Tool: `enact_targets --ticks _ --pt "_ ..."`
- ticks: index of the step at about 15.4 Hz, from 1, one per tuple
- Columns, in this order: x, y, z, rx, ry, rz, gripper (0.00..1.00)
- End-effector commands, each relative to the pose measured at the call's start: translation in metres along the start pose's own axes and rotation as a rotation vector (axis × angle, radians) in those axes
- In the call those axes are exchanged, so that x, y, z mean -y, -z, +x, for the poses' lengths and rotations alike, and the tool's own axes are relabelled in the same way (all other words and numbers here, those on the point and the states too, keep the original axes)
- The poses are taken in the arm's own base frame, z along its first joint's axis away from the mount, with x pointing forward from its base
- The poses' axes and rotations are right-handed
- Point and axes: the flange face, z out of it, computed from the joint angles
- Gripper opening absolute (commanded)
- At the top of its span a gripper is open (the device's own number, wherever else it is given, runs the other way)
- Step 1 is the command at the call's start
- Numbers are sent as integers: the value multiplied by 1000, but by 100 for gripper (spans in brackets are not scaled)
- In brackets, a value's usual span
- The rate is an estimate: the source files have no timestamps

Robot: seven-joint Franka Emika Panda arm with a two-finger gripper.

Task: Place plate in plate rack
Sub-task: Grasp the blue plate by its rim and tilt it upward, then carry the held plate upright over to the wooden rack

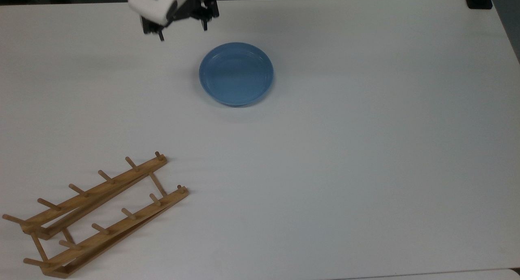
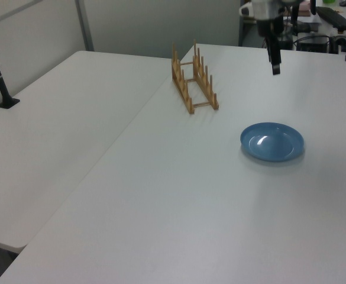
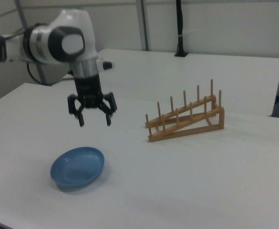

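- gripper (image 3: 95, 120) hangs above the bench (image 1: 365, 150), fingers (image 3: 81, 120) spread open, empty.
- plate (image 1: 236, 74) flat on bench.
- plate rack (image 1: 97, 215) stands well apart; no legible markings.

Even, bright overhead light, soft faint shadows under the plate (image 1: 236, 74) and rack (image 1: 97, 215). White surface (image 1: 365, 150) slightly washed out, bluish cast in top view. Small glare spot inside plate in left view. Gripper (image 1: 181, 30) slightly motion-blurred in top view.

Bare table (image 1: 345, 170) between plate (image 1: 236, 74) and plate rack (image 1: 97, 215); nothing obstructs.
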Motion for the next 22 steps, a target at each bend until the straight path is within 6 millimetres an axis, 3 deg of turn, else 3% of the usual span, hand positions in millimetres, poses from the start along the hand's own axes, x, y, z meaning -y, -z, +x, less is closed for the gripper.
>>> enact_targets --ticks 1,3,5,6,11,13,17,22 --pt "10 -78 13 31 76 -23 100" --pt "9 -109 25 72 87 -14 94" --pt "8 -134 36 91 98 -15 79" --pt "9 -153 44 107 105 -10 65" --pt "11 -179 56 129 109 -3 20" --pt "7 -168 59 112 100 -7 0" --pt "-4 -126 65 74 74 -15 0" --pt "-30 -39 71 -31 27 -63 0"
